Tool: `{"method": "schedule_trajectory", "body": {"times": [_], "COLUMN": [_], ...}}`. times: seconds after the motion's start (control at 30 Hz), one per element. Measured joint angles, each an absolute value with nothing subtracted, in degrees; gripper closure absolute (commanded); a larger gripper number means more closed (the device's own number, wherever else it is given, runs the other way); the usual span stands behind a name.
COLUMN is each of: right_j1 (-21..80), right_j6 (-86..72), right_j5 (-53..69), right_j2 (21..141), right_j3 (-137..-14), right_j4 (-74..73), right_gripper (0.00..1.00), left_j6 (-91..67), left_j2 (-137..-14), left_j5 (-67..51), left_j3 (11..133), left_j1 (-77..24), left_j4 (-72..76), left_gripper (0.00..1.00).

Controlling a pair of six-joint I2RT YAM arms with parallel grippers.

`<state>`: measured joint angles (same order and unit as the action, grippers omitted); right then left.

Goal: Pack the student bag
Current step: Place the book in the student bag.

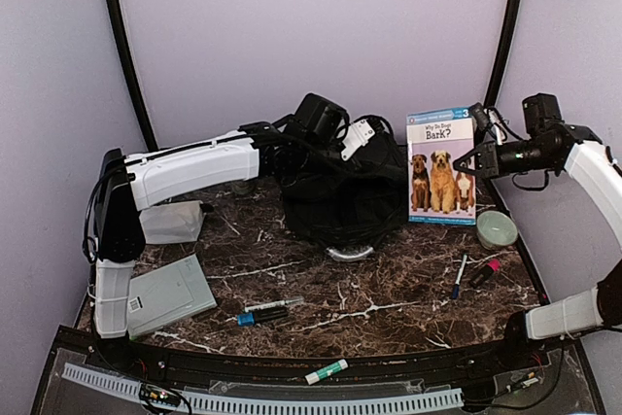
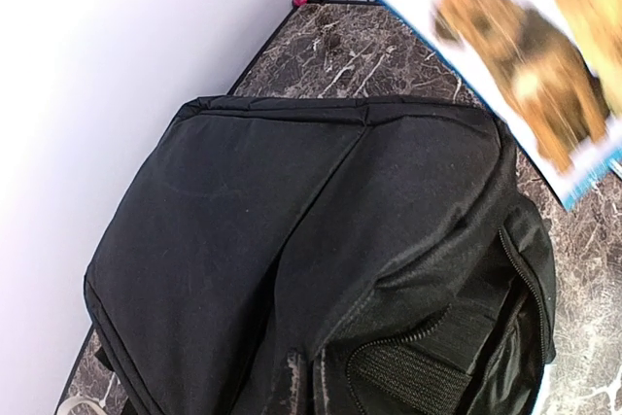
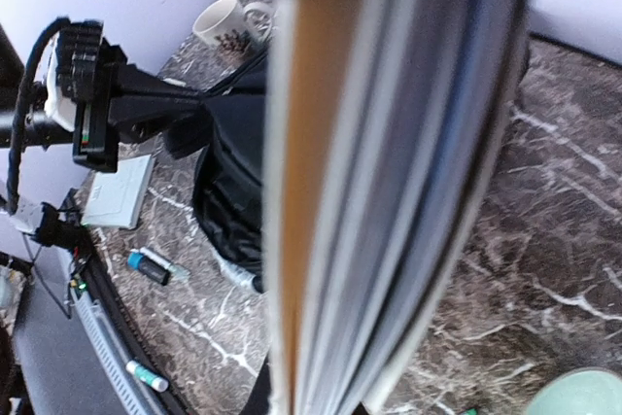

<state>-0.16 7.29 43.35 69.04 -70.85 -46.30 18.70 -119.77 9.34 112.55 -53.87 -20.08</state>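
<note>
Student bag (image 1: 342,196) is slumped at the back middle of the marble surface (image 1: 389,289), black fabric all crumpled; left gripper (image 1: 364,138) is clenched right over its top, can't tell if it's pinching any of the fabric. Right gripper (image 1: 474,158) is clamped on the edge of a dog book (image 1: 440,167), holding it upright just beside the bag's right side; green bowl (image 1: 497,228) sits below that arm, and a couple of pens (image 1: 459,277) lie nearer the front.
</note>
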Motion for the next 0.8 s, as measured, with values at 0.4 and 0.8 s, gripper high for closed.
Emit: {"method": "schedule_trajectory", "body": {"times": [0.4,0.8], "right_j1": [10.6,19.9], "right_j6": [13.1,4.3], "right_j5": [59.2,63.4], "right_j2": [72.8,76.8], "right_j3": [-62.7,-48.2], "right_j4": [-53.6,-38.8], "right_gripper": [1.0,1.0], "left_j6": [14.1,8.1], "left_j2": [-119.9,-120.0], "left_j5": [6.1,3.7], "left_j3": [112.8,114.3], "left_j1": [-52.9,-53.0], "left_j4": [-19.2,-18.3], "left_gripper": [1.0,1.0]}}
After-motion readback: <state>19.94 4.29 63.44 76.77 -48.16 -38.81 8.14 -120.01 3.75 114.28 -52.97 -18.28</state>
